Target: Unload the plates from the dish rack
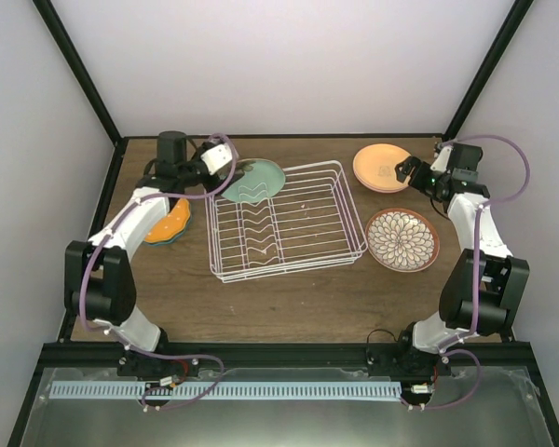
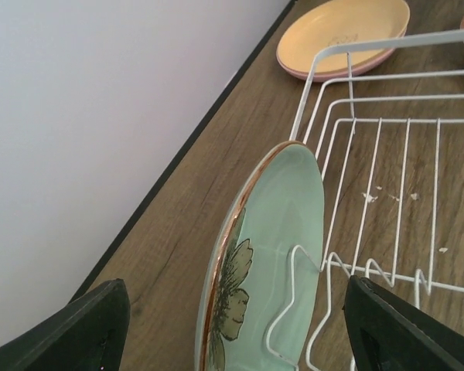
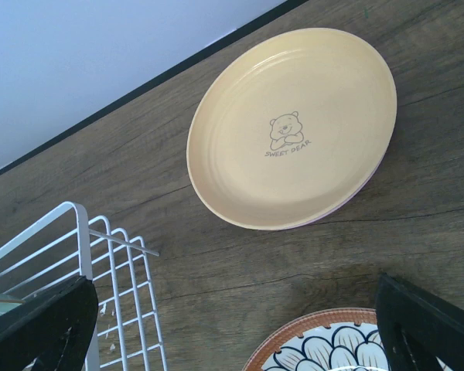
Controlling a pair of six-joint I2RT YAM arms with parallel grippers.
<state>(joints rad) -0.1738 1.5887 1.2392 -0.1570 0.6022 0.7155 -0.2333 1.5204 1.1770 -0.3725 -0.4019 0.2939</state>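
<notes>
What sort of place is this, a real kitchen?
Probably a lab test cell: plain white walls and black frame posts box in a wooden table bearing a dish rack and plates.

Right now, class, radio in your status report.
Left gripper open astride green plate. Plate leans in rack, the only one there. Right gripper open, empty. Divider wire against plate.

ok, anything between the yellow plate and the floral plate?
No, just bare tabletop between the yellow plate and the floral plate; right wrist view shows it.

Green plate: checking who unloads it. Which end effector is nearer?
Left. The left end effector straddles the green plate at the dish rack's corner; the right end effector hovers by the yellow plate.
</notes>
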